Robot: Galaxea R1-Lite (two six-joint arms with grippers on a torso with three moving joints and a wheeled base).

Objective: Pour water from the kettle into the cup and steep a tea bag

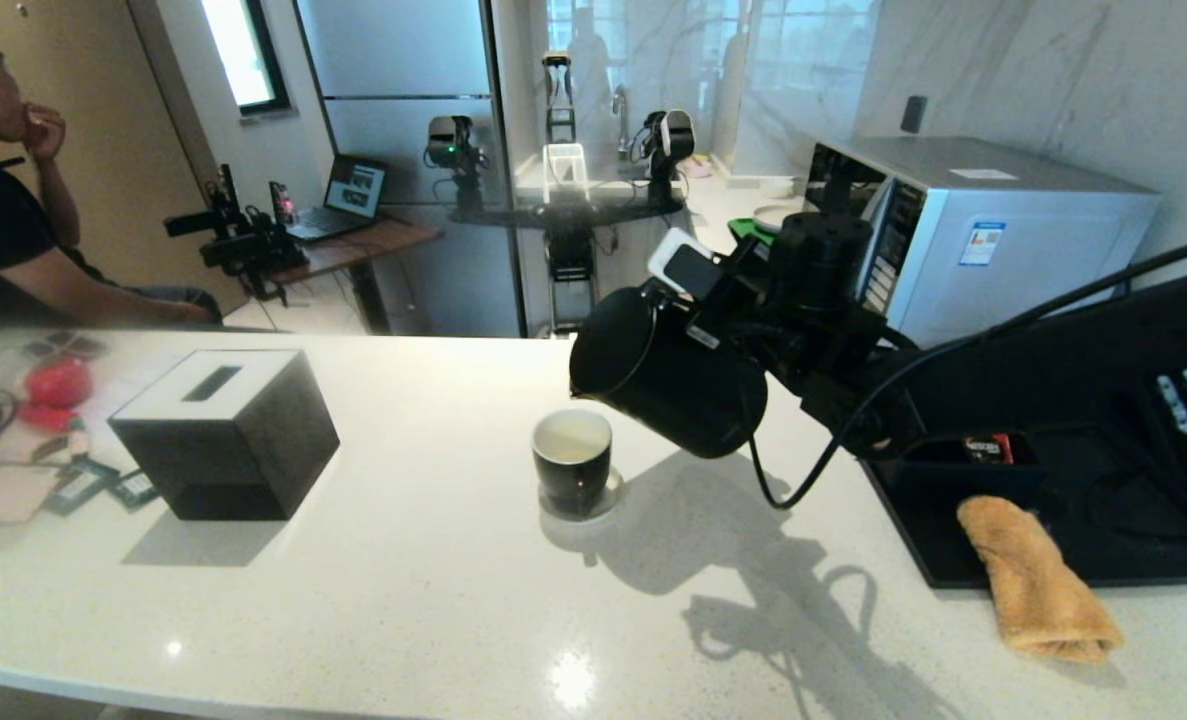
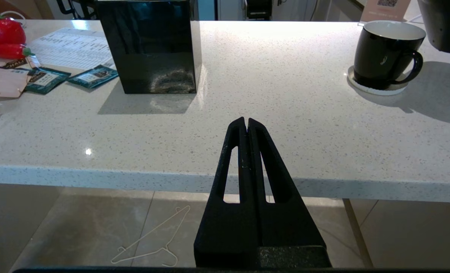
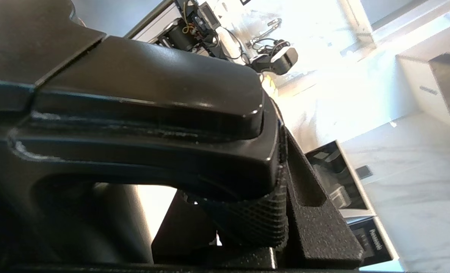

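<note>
My right gripper (image 1: 728, 300) is shut on the loop handle of the matte black kettle (image 1: 668, 375) and holds it above the counter. The kettle is tipped to the left, its spout just above the cup (image 1: 573, 462). In the right wrist view the handle (image 3: 152, 125) fills the space between the gripper's (image 3: 247, 216) fingers. The glossy black cup stands on a small pale coaster, with faintly yellowish water (image 1: 573, 437) inside; I can make out no stream. In the left wrist view the cup (image 2: 384, 53) shows a side handle. My left gripper (image 2: 246, 122) hangs shut and empty before the counter's front edge. No tea bag is in view.
A black square-topped box (image 1: 223, 430) stands left of the cup, with teal packets (image 2: 92, 76) and red toys (image 1: 58, 385) beyond it. To the right are a black tray (image 1: 1103, 560), an orange cloth (image 1: 1038, 585) and a microwave (image 1: 993, 230). A person sits at far left.
</note>
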